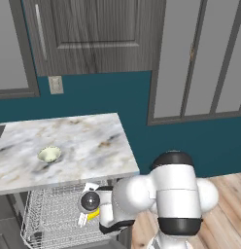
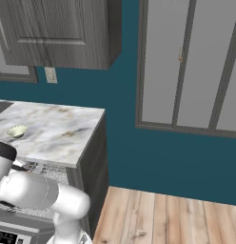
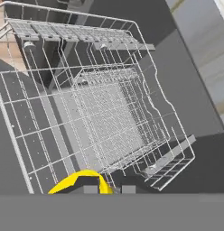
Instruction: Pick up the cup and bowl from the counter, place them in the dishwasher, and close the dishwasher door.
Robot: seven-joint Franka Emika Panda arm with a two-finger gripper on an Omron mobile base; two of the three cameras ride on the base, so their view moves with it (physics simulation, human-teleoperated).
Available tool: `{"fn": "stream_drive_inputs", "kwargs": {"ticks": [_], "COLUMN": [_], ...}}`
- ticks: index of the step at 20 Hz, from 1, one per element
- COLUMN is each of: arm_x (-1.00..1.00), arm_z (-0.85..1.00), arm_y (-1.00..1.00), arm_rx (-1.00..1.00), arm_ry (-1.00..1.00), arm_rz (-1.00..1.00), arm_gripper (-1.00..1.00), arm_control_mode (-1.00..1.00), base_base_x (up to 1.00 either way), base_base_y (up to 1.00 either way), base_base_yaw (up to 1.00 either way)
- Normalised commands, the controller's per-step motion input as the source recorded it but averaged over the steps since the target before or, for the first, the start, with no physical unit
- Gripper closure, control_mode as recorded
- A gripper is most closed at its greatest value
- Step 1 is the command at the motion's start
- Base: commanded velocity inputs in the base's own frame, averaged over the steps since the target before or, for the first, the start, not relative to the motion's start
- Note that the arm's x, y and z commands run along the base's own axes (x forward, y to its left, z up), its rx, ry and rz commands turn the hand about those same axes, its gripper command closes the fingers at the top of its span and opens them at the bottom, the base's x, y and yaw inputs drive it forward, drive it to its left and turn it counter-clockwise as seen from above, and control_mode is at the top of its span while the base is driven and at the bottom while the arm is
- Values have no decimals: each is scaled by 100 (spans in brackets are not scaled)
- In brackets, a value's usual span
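The yellow cup (image 3: 79, 182) sits at the bottom of the hand view, and my gripper (image 3: 109, 189) is shut on its rim. From the left base view, the gripper (image 1: 87, 218) holds the cup (image 1: 94, 214) low over the dishwasher's white wire rack (image 1: 49, 219), just below the counter's front edge. The rack (image 3: 105, 117) spreads out under the hand and holds nothing. The pale bowl (image 1: 49, 154) rests on the marble counter (image 1: 93, 141), left of centre; it shows again, the bowl (image 2: 16, 131), on the counter (image 2: 63, 136). A flat grey panel (image 3: 181, 94) lies under the rack.
Dark wood-grain wall cabinets (image 1: 93, 34) hang above the counter. A teal wall (image 2: 139, 152) with a socket (image 1: 55, 84) runs behind. A tall grey-paned window is set in the wall to the right, with a wooden floor (image 2: 162, 219) beside the counter's end.
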Motion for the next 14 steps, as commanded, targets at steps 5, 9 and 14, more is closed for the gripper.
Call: {"fn": "stream_drive_inputs", "kwargs": {"ticks": [5,9,14], "arm_x": [0,8,17], "arm_z": [-38,-38,-11], "arm_y": [9,1,0], "arm_rx": [-10,-7,-3], "arm_ry": [0,0,-1], "arm_rz": [7,5,1], "arm_gripper": [100,100,100], "arm_control_mode": [-100,-100,-100], "base_base_x": [0,0,0], "base_base_y": [0,0,0], "base_base_yaw": [0,0,0]}}
